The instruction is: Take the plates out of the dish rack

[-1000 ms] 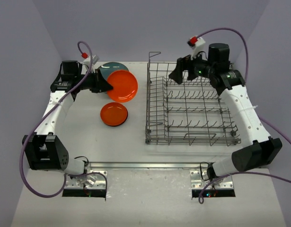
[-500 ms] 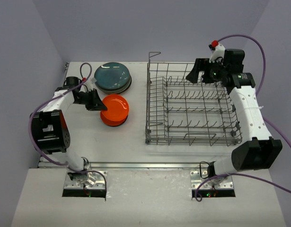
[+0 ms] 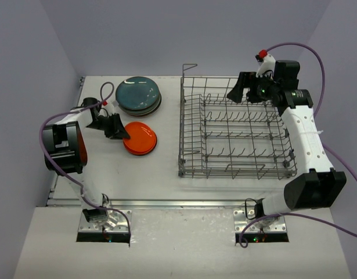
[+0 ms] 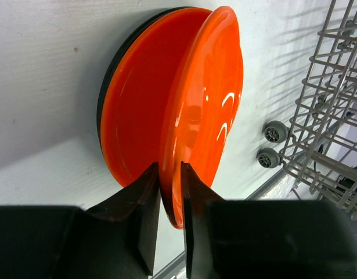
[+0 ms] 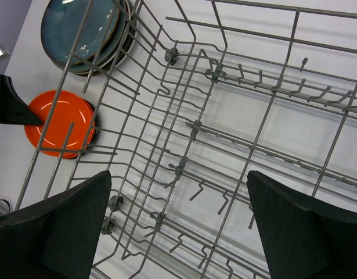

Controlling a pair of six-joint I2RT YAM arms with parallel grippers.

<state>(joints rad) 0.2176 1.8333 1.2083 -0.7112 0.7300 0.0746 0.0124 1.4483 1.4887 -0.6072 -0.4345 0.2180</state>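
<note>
My left gripper (image 3: 122,131) is shut on the rim of an orange-red plate (image 3: 141,138). In the left wrist view the gripper (image 4: 171,174) holds this plate (image 4: 210,99) tilted, its far edge resting on a second orange plate (image 4: 134,116) that lies on a black plate (image 4: 108,72). A stack of teal plates (image 3: 138,95) sits behind them and shows in the right wrist view (image 5: 79,29). The grey wire dish rack (image 3: 236,131) holds no plates. My right gripper (image 3: 235,92) is open and empty above the rack's far edge (image 5: 178,232).
The rack's raised wire loop (image 3: 190,67) stands at its far left corner. Its small wheels (image 4: 273,131) face the plates. The back wall runs close behind the teal stack. The left arm's purple cable (image 3: 105,90) loops beside the teal stack.
The left gripper carried the orange plate down onto the small orange and black stack. The right gripper pulled back to the right, then held still.
</note>
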